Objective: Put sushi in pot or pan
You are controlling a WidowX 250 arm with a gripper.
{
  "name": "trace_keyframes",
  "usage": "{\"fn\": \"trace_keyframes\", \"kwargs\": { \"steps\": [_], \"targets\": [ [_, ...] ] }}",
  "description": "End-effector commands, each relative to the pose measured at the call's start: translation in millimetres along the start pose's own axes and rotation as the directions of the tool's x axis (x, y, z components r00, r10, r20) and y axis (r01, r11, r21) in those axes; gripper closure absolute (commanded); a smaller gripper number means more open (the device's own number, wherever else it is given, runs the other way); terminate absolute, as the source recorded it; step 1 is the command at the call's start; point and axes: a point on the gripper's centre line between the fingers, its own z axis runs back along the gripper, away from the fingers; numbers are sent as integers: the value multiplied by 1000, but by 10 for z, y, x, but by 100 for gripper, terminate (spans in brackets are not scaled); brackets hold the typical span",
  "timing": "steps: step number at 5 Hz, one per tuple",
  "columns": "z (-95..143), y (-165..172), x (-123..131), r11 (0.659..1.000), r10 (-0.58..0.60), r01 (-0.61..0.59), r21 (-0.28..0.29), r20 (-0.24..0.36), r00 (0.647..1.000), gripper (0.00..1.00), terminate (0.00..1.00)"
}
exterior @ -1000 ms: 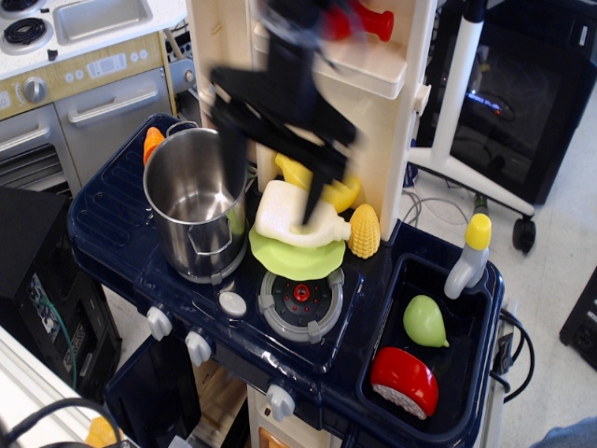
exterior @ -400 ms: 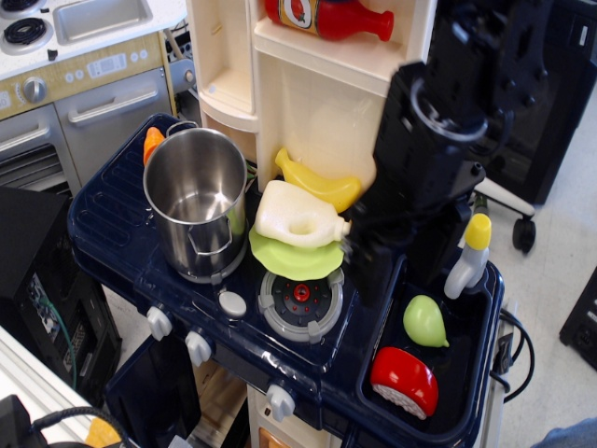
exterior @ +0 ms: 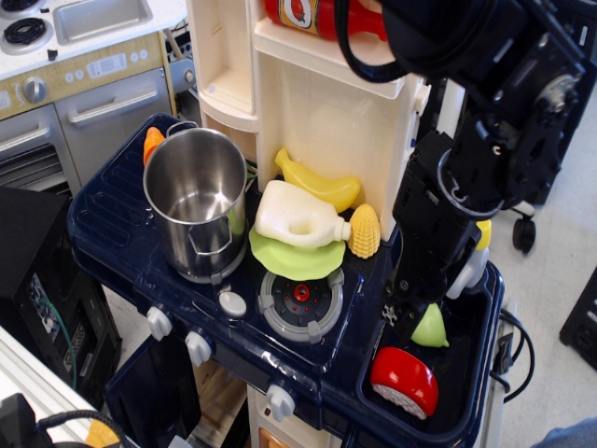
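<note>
The sushi [exterior: 403, 381], with a glossy red top and a white rice base, lies at the front of the dark blue sink basin [exterior: 466, 373] on the right. The shiny steel pot [exterior: 196, 201] stands upright and empty on the left of the toy stove. My gripper [exterior: 410, 313] points down over the sink, just above and behind the sushi and apart from it. It partly covers the pale green pear [exterior: 431, 329]. Its fingers merge into a dark mass, so the jaws cannot be read.
A cream jug [exterior: 297, 217] lies on a green plate [exterior: 297, 257] behind the burner [exterior: 301, 297]. A yellow banana [exterior: 317, 187], a corn cob [exterior: 364, 231], an orange carrot [exterior: 152, 142], the cream shelf unit [exterior: 317, 103], a red bottle [exterior: 312, 14] and the tap [exterior: 474, 257] are close by.
The arm has swung from above the pot and jug rightward across the stove, then down over the sink, close above the pear and sushi.
</note>
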Motion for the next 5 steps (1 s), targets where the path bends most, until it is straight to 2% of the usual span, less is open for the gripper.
{"fn": "trace_keyframes", "kwargs": {
  "steps": [1,2,3,4,5],
  "targets": [
    [-149,-4,-74,999,19,-19,-36,-14,1000,0,0],
    [-288,56,-143,999,-15,14,-48,-28,999,0,0],
    [-480,29,-89,998,-39,34,-60,-88,995,0,0],
    [-668,-13,-46,996,-73,67,-63,-104,992,0,0],
    [-678,-25,-30,998,-56,52,-34,-148,987,100,0]
  ]
}}
